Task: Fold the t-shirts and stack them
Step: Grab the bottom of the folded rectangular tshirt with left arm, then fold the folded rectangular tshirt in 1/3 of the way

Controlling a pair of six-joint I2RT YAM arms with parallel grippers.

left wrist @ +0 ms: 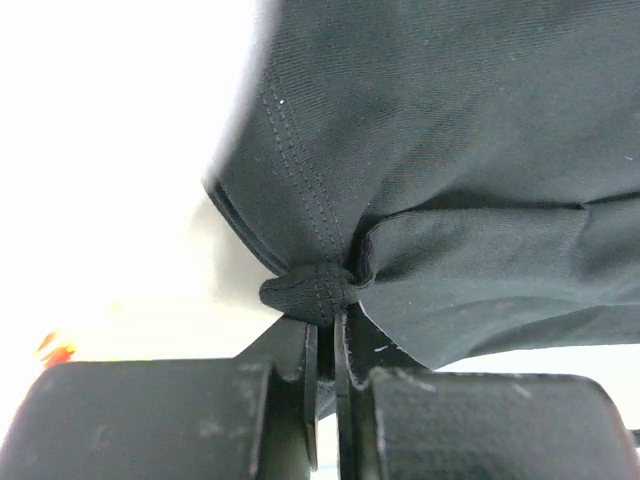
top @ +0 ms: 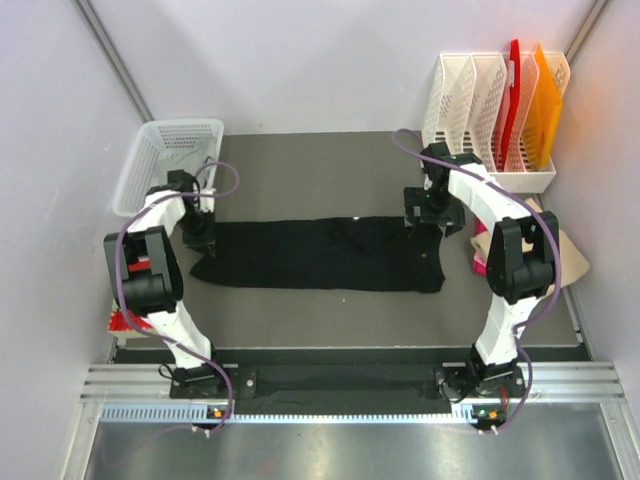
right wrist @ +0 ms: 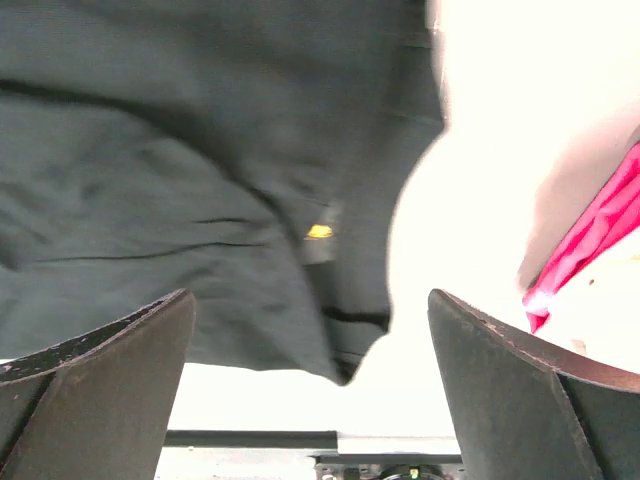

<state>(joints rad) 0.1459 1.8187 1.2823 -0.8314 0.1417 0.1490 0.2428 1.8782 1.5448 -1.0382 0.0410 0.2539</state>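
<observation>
Across the middle of the grey table (top: 300,170), laid out long from side to side: the black t-shirt (top: 320,255). At its left end, pinched by the left gripper (left wrist: 326,322), jaws closed to a slit on a small knot of stitched hem (left wrist: 310,288). At its right end, merely hovered over by the right gripper (right wrist: 310,300), fingers (right wrist: 110,380) spread wide with nothing between them, and cloth and a tiny gold mark (right wrist: 319,232) beyond.

Likely trouble, by judgement only:
- On the left, so small a nub of hem, apt to slip free under any pull.
- With one end gripped and the other loose, more likely to drag or skew than to fold square.
- On the right, rumpled cloth, so a fair chance of closing on a single layer or a wrinkle.
- Some risk too of snagging the pink cloth (right wrist: 590,235) near that edge, or of brushing the white mesh basket (top: 170,160) close behind the left arm.

Hard to make out:
- Sleeves and collar, lost in the black.
- The number of layers in the pinch.
- The height of the right fingers above the cloth.
- Everything around the shirt in both wrist views, washed out to white.
- The pink cloth and a tan piece (top: 565,255), partly hidden behind the right arm. Impossible to say whether folded.
</observation>
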